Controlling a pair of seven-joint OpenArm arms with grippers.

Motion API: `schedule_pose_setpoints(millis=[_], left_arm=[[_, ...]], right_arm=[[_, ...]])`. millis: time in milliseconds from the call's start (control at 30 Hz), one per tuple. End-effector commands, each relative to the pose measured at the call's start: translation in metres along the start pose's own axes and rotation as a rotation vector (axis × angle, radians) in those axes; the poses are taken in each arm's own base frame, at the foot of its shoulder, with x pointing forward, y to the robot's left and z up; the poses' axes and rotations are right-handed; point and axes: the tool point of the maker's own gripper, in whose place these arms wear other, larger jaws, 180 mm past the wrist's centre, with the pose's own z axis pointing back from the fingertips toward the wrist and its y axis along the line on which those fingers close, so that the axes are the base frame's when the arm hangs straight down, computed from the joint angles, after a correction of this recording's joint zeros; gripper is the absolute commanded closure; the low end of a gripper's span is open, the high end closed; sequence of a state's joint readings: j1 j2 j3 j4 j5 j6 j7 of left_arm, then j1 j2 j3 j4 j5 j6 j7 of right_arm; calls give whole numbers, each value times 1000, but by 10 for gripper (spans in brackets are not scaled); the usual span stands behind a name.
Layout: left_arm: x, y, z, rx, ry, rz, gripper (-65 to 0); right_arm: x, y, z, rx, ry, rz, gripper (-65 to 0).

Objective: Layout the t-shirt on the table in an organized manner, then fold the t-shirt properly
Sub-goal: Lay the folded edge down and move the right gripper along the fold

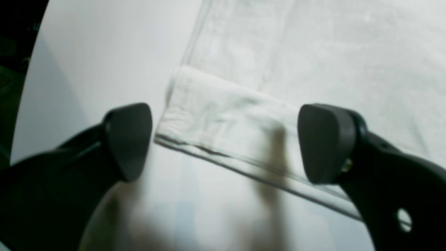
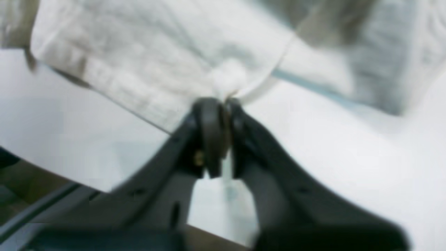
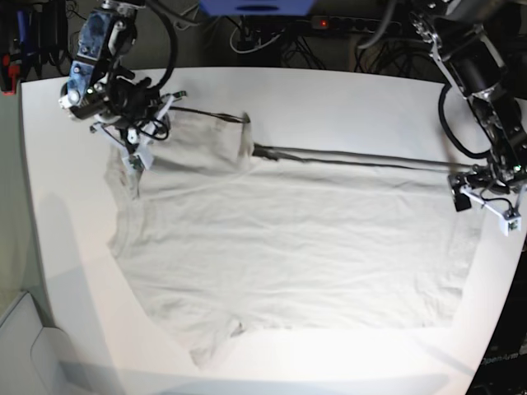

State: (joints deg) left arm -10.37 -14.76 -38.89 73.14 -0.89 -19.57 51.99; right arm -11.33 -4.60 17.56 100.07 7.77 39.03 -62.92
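Base view shows you the t-shirt (image 3: 288, 247) lying spread over the middle of the surface (image 3: 346, 99), with the right pincer (image 3: 132, 156) at its far sleeve corner and the left pincer (image 3: 486, 202) at its hem end. The right pincer (image 2: 217, 104) is clamped on a small pinch of cloth, which I think may slip out when you pull, while the left pincer (image 1: 223, 143) stands wide apart over the folded hem corner, holding nothing. Beyond the t-shirt, cables (image 3: 272, 33) lie past the surface's far edge and block nothing.
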Motion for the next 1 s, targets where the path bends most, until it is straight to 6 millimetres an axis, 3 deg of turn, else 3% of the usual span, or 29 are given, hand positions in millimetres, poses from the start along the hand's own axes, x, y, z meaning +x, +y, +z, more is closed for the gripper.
schedule_pose_setpoints(millis=[0,233,467,833,967], left_arm=[[23,8,6,18,-62,1,-650],[23,9,7,19,-61,0,-650],[23,15,8,30,-62,10,-650],[23,29,12,50,-66,44,-650],[22,29,12,52,-66,43,-650]], right_arm=[[-7,7,-1,15,38,30,0],[5,12,-1,22,23,64,0],[51,-7,6,-27,-56,105,0],[148,-31,32,-106,-183,164,0],[174,-42,27,-98,-188,166,0]])
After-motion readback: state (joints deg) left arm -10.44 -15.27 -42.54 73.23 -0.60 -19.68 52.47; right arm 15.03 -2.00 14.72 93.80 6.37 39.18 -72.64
